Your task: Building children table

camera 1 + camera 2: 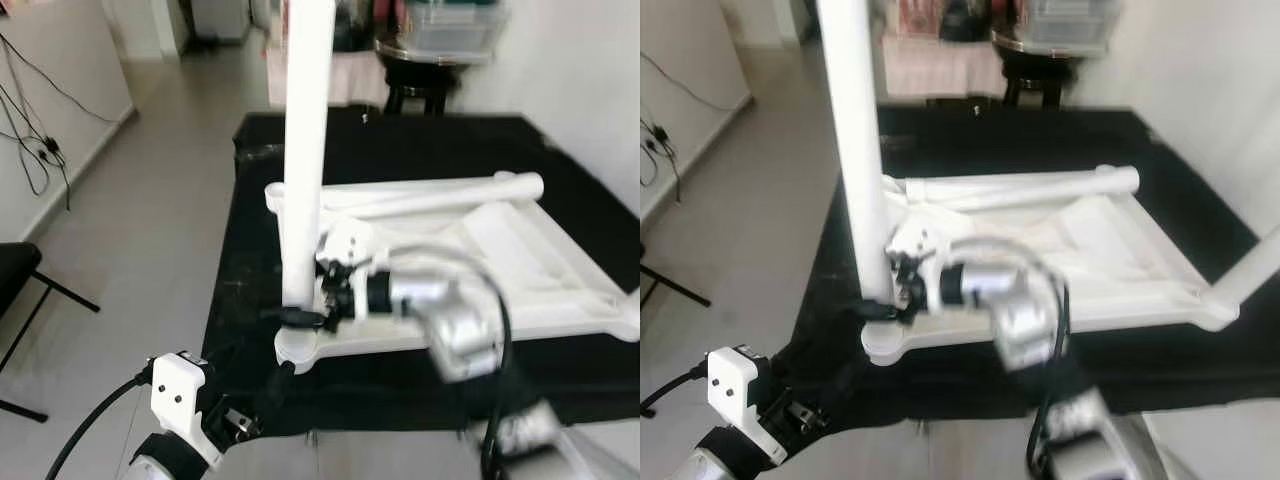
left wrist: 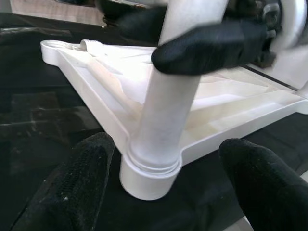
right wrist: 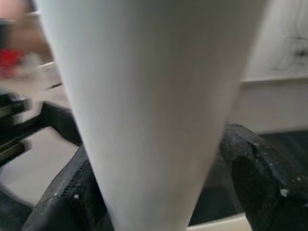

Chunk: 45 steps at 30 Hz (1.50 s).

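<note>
At the tabletop's (image 1: pixel 520 260) near corner socket | leg (image 1: pixel 305 150) upright, axis vertical | my right claw (image 1: pixel 300 318) is open around it | my left claw (image 2: pixel 163 192) wide beside socket

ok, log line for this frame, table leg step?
step: seating leg | right gripper: open around upright white leg, near its base | leg: standing in corner socket of upturned tabletop | left gripper: open, by socket, not touching

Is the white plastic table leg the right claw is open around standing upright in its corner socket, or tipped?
Upright: the white plastic table leg rises straight from the round corner socket of the upturned white tabletop, right claw open around it.
</note>
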### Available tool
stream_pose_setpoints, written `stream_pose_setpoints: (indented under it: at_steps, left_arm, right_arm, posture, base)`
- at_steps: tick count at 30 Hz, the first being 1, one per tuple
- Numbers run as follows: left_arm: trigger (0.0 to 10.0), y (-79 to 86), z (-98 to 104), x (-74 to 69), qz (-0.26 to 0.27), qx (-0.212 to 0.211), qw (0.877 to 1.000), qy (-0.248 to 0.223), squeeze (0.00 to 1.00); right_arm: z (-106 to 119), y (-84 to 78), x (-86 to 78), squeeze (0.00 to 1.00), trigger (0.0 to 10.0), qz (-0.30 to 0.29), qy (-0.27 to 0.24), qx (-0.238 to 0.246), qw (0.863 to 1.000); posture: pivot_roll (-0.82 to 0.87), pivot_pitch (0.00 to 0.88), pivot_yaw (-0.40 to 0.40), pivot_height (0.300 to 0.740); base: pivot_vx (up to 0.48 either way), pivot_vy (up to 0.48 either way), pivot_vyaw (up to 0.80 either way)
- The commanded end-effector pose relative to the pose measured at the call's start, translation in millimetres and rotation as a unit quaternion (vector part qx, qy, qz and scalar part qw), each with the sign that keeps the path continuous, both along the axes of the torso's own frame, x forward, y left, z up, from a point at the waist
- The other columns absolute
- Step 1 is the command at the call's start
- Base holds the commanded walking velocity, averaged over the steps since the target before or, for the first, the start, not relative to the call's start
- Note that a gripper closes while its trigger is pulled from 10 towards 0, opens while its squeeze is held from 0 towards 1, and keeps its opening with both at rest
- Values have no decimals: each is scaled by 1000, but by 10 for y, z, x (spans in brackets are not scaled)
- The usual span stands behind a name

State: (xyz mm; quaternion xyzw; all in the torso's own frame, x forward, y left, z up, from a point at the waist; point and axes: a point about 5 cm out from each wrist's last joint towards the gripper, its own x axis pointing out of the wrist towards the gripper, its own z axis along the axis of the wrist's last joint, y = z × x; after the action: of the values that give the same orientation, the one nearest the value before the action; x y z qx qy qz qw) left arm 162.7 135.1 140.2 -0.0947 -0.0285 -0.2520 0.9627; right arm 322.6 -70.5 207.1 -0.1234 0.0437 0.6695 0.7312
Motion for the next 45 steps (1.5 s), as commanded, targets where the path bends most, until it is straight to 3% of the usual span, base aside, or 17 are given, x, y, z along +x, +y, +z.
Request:
stream_pose_setpoints:
  at_steps: [1, 9, 10, 22, 26, 27, 28, 29, 31, 32, 33, 36, 39, 40, 41, 44, 45]
  left_arm:
    - [10000, -12, -9, -22, -1, -5, 1000, 5, 0]
    - [10000, -42, -10, -44, -1, 0, 1000, 5, 0]
    - [10000, -45, -9, -46, 0, 1, 1000, 5, 0]
    - [10000, -48, -9, -48, -2, 2, 1000, 6, 0]
    - [10000, -40, -5, -47, -1, 2, 1000, 6, 0]
    - [10000, -20, -6, -44, 1, 3, 1000, 5, 0]
    - [10000, -20, -6, -44, 1, 3, 1000, 5, 0]
    - [10000, 1, -2, -37, 3, 3, 1000, 5, 0]
    - [10000, 1, -2, -37, 3, 3, 1000, 5, 0]
    - [10000, 19, 2, -22, 3, 5, 1000, 4, 0]
    - [10000, 46, -6, -5, 3, 6, 1000, 5, 0]
    - [10000, 60, -12, 9, 2, 7, 1000, 6, 0]
    - [10000, 37, -17, 55, -7, 6, 1000, 4, 0]
    - [10000, 24, -16, 65, -7, 4, 1000, 3, 0]
    - [10000, 12, -16, 71, -4, 2, 1000, 1, 0]
    - [10000, 1, -17, 75, 0, 0, 1000, 0, 0]
    - [10000, -14, -18, 79, 1, -2, 1000, -1, 0]
  right_arm:
    - [-57, 20, 9, 0, 10000, 36, 13, -7, 999]
    - [47, 23, 148, 0, 10000, 95, 40, -18, 995]
    - [63, 34, 175, 0, 0, 98, 42, -16, 994]
    - [-2, -76, 246, 0, 0, 86, 57, 16, 995]
    - [-146, -129, 277, 0, 0, -44, 41, 27, 998]
    - [-294, -62, 288, 0, 0, -187, 51, 54, 980]
    - [-294, -62, 288, 0, 0, -187, 51, 54, 980]
    - [-514, -52, 179, 0, 0, -346, 62, 57, 934]
    - [-514, -52, 179, 0, 0, -346, 62, 57, 934]
    - [-701, -28, -75, 0, 0, -396, 75, 35, 914]
    - [-706, -19, -176, 0, 0, -415, 79, 29, 906]
    - [-688, 2, -213, 0, 0, -401, 79, 27, 912]
    - [-687, 46, -143, 0, 0, -355, 61, 3, 933]
    - [-681, 51, -127, 0, 3922, -349, 55, -7, 936]
    - [-650, 70, -107, 0, 10000, -330, 47, -16, 943]
    - [-600, 94, -119, 0, 10000, -326, 40, -21, 944]
    - [-530, 121, -124, 0, 10000, -303, 37, -12, 952]
  posture:
    - [-66, 65, -66, 740]
    - [-51, 70, -69, 740]
    - [-48, 71, -67, 740]
    - [-57, 76, -60, 740]
    - [-60, 80, -67, 740]
    - [-78, 78, -66, 740]
    - [-78, 78, -66, 740]
    - [-86, 81, -58, 740]
    - [-86, 81, -58, 740]
    - [-80, 88, -48, 740]
    - [-106, 73, -25, 740]
    - [-118, 64, -15, 740]
    - [-107, 47, -37, 740]
    - [-106, 47, -39, 740]
    - [-102, 45, -46, 740]
    - [-102, 44, -47, 740]
    - [-102, 38, -60, 740]
  base:
    - [0, 0, 0]
    - [0, 0, 0]
    - [0, 0, 0]
    - [0, 0, 0]
    - [0, 0, 0]
    - [0, 0, 0]
    - [0, 0, 0]
    - [0, 0, 0]
    - [0, 0, 0]
    - [0, 0, 0]
    - [0, 0, 0]
    - [0, 0, 0]
    - [0, 0, 0]
    - [0, 0, 0]
    - [0, 0, 0]
    - [0, 0, 0]
    - [0, 0, 0]
